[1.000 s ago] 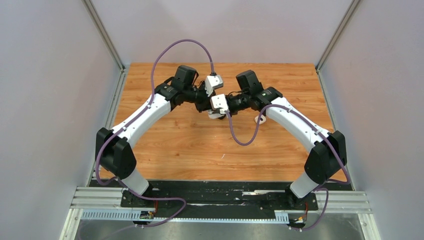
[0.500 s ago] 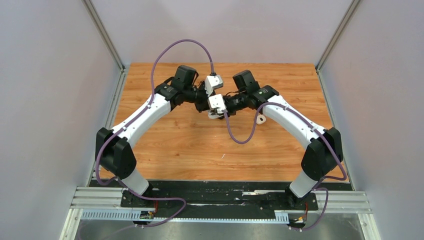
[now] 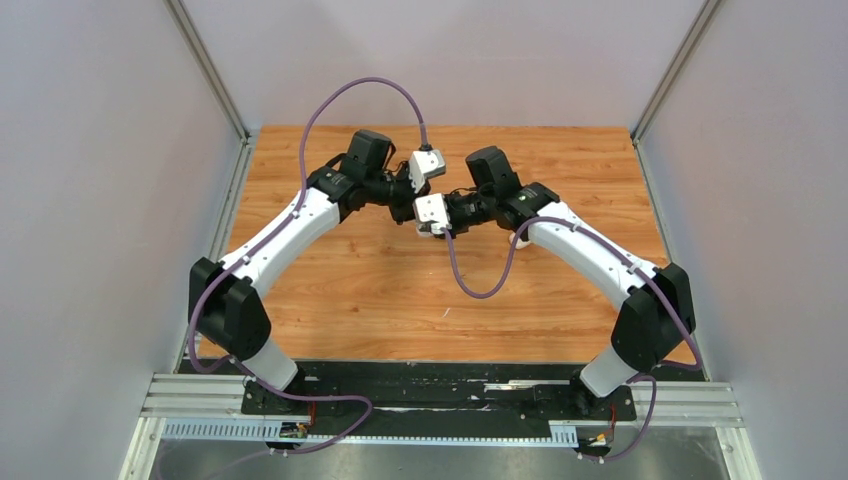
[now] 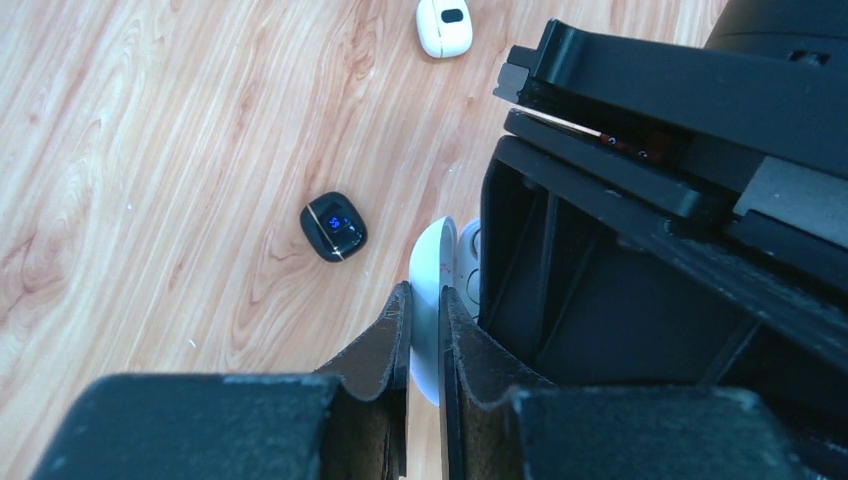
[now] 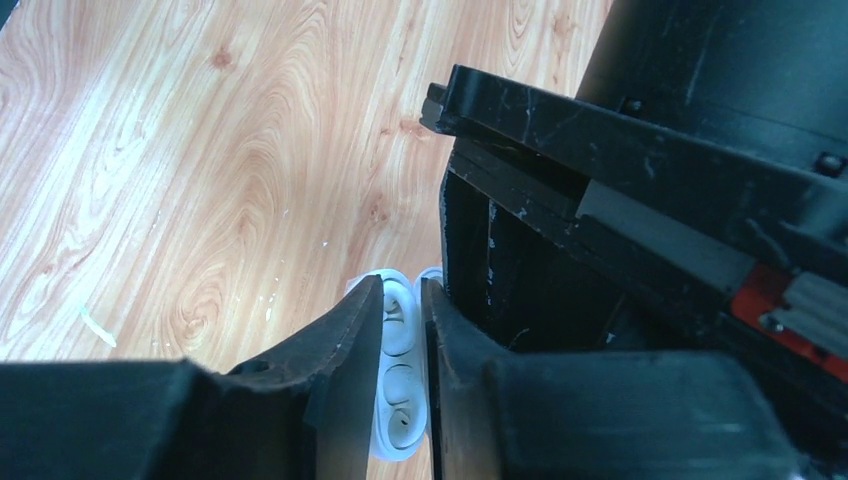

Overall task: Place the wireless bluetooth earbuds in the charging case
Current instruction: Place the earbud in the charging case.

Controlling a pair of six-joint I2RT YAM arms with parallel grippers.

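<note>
No readable text

Only a blue lit display on the black charging case (image 4: 333,226) on the counter (image 4: 150,150); its characters are too small to read.

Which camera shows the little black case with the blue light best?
The left wrist view: the small black rounded case lies unblocked on the wooden table, blue light glowing. Neither the top nor right wrist view shows it.
</note>
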